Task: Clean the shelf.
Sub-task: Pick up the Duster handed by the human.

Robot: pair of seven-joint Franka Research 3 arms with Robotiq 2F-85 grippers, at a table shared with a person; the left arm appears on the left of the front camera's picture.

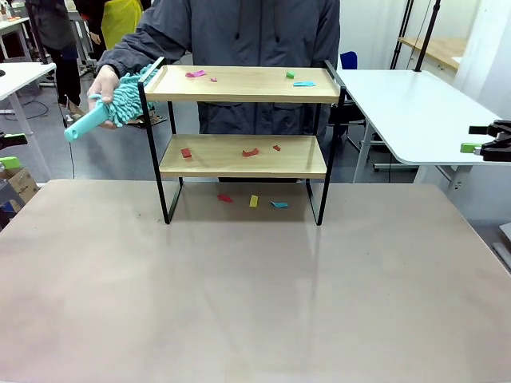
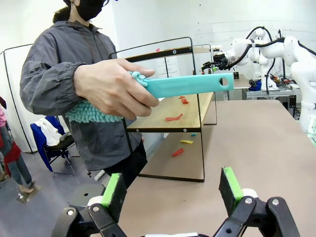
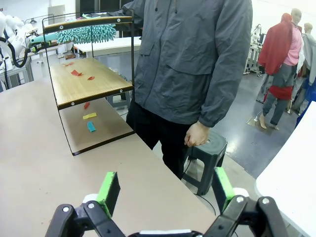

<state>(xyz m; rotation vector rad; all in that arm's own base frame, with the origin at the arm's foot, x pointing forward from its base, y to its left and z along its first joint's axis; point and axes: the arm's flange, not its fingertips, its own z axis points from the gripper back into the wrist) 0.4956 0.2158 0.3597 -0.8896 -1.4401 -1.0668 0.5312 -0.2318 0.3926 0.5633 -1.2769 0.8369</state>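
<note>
Shelf (image 1: 243,84) standing at far middle of table (image 1: 255,303), right in front of person: two pale wooden boards, thin black metal frame, four legs. Small flat scraps (image 1: 250,152) in red, pink, green, blue and yellow lying on both boards and on tabletop beneath.

Person's hand (image 1: 104,82) clasping shaggy head of duster next to smooth teal handle, head hanging at top board's left end, contact unclear. Other hand (image 3: 196,135) hanging loosely curled.

Left gripper (image 2: 173,190) and right gripper (image 3: 165,190) hovering, jaws spread wide, gripping nothing. Near half of tabletop offering broad, smooth room.
</note>
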